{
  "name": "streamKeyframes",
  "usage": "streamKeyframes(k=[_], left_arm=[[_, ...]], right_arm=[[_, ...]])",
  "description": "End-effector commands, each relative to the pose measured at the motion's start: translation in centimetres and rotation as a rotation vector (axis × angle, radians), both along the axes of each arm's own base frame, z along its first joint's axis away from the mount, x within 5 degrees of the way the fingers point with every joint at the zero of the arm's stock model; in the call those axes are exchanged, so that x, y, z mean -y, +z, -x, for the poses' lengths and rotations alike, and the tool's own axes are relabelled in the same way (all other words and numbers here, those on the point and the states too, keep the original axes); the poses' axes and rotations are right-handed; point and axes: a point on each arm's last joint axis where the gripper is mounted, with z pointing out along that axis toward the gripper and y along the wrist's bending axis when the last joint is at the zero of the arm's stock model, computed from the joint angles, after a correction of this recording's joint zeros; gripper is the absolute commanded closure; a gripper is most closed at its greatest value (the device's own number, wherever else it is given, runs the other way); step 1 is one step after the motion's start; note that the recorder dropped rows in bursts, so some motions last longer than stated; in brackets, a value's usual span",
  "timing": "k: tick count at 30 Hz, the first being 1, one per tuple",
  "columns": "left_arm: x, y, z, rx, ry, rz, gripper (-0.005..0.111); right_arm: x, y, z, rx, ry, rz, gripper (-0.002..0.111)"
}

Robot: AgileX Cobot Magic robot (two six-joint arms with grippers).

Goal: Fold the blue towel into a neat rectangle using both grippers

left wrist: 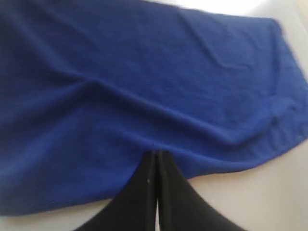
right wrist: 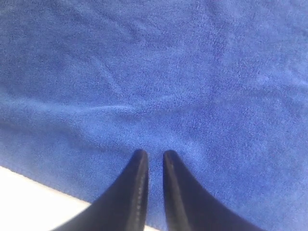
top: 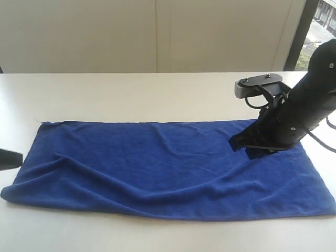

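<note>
The blue towel (top: 157, 168) lies flat on the bench (top: 131, 94), long axis running arm to arm. Over its right part sits the right pincer (top: 254, 152), jaws a slit apart, nothing pinched. At the left short edge, the left pincer (left wrist: 156, 154) is closed; grip on cloth unclear.

A plain indoor test room or laboratory is indicated. A bare white table (top: 131, 94) is set against blank off-white wall panels (top: 79, 31). A dark-framed window (top: 321, 26) is noted at one side, and a black robot arm (top: 315, 97) is positioned over the tabletop.
</note>
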Motion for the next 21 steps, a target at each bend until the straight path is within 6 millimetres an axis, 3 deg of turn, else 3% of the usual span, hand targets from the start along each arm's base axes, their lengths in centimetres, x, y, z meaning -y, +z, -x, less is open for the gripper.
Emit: streamKeyframes(k=[1,10,12,17,21], left_arm=[[-0.9,-1.6,0.4,-0.047,0.125,-0.087,0.107],[-1.8,-2.6,0.6,-0.068,0.21,-0.18,0.104],[-1.8,-2.6,0.6,-0.068,0.214,-0.184,0.095],[-2.0,-2.8,0.5,-0.054,0.199,-0.217,0.057],[-2.3,-3.7,0.1,-0.086,0.203,-0.234,0.05]], right_arm=[[0.0,0.3,0.0,0.018,-0.005,-0.008,0.096],[0.0,0.3,0.0,0.017,-0.005,-0.013,0.096],[0.0,0.3,0.0,0.017,-0.006,-0.015,0.096],[0.0,0.3,0.1,0.009,-0.005,-0.018,0.096],[0.0,0.3,0.1,0.008,-0.002,-0.017,0.096]])
